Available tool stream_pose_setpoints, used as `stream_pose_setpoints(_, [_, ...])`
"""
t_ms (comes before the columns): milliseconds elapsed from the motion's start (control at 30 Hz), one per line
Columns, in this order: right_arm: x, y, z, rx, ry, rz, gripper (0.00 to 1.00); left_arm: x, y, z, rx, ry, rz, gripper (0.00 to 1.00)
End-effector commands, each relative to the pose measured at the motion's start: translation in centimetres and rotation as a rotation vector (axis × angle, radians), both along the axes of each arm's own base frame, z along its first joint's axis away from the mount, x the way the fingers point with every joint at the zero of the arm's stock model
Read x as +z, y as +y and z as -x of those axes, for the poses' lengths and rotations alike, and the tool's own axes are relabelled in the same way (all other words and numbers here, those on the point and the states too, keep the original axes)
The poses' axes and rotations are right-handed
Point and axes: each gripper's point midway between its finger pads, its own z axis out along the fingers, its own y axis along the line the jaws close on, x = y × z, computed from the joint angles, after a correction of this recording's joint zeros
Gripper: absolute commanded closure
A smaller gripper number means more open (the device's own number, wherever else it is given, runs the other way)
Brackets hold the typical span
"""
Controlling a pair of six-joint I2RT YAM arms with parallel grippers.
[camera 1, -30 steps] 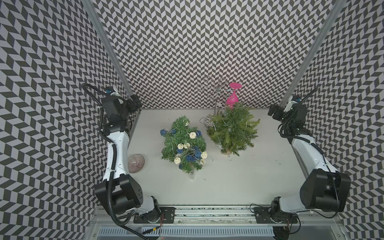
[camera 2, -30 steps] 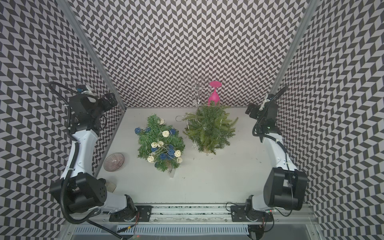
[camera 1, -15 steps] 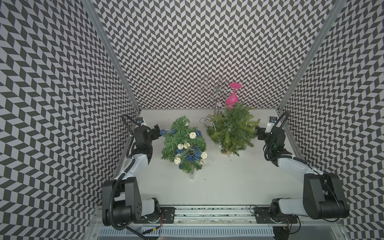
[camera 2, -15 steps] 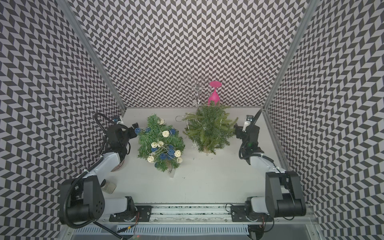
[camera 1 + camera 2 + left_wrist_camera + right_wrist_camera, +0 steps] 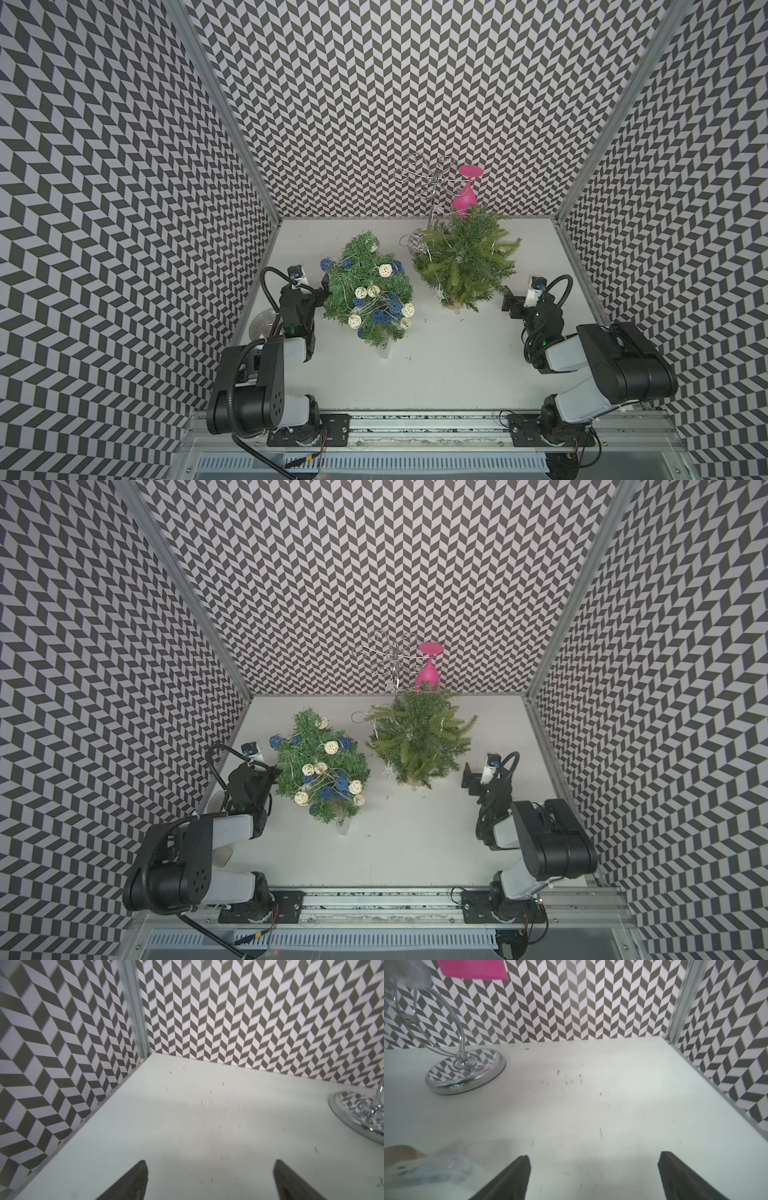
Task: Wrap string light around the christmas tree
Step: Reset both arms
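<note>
Front edge: metal rail [image 5: 415, 419] carrying both arm bases. White table [image 5: 436, 365], scattered with tiny dark needles. Left end effector [image 5: 210, 1162]: low over the table, jaws spread wide, nothing between them; in both top views it sits just beside the left branches of the christmas tree [image 5: 368, 291], and contact cannot be told. Small ribbed glass dish [image 5: 262, 324]: against the left wall, partly hidden behind the left arm. Right end effector [image 5: 594, 1155]: jaws spread wide, empty, near the right side of the second tree [image 5: 465, 257] but apart from it. String light [image 5: 385, 270]: white and blue woven balls on thin wire, wound across the christmas tree from its tip to its lower branches. Second tree: upright, lighter green, a thin silvery strand [image 5: 438, 294] among its branches. Chrome stand [image 5: 466, 1072]: round mirrored base, behind the second tree near the back wall. Pink glass [image 5: 464, 199]: hanging upside down from the stand.
</note>
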Motion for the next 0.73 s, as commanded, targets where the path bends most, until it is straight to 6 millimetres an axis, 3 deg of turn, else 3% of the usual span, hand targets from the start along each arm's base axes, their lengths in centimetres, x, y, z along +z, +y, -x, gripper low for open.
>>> stream_pose_setpoints(0, [5.6, -0.5, -2.1, -0.05, -0.181, -0.009, 0.01, 3.2, -0.9, 0.2, -0.044, -0.182, -0.034, 0.01])
stream_pose_setpoints(100, [5.9, -0.8, -2.0, -0.068, -0.202, -0.023, 0.01, 1.5, -2.1, -0.4, -0.059, -0.138, -0.085, 0.01])
stream_pose_setpoints(133, [6.0, -0.9, -1.9, -0.069, -0.215, -0.024, 0.01, 2.3, -2.6, 0.2, -0.063, -0.207, -0.107, 0.01])
stream_pose_setpoints(200, [6.1, -0.9, -1.7, -0.068, -0.229, -0.021, 0.01, 1.3, -2.2, -0.3, -0.043, -0.122, -0.084, 0.01])
stream_pose_setpoints(267, [6.4, -0.9, -1.5, -0.066, -0.248, -0.02, 0.01, 2.0, -2.2, 0.0, -0.036, -0.181, -0.102, 0.01])
stream_pose_setpoints(700, [6.3, -0.9, -1.5, -0.063, -0.245, -0.022, 0.01, 1.7, -2.3, -0.2, -0.029, -0.148, -0.104, 0.01])
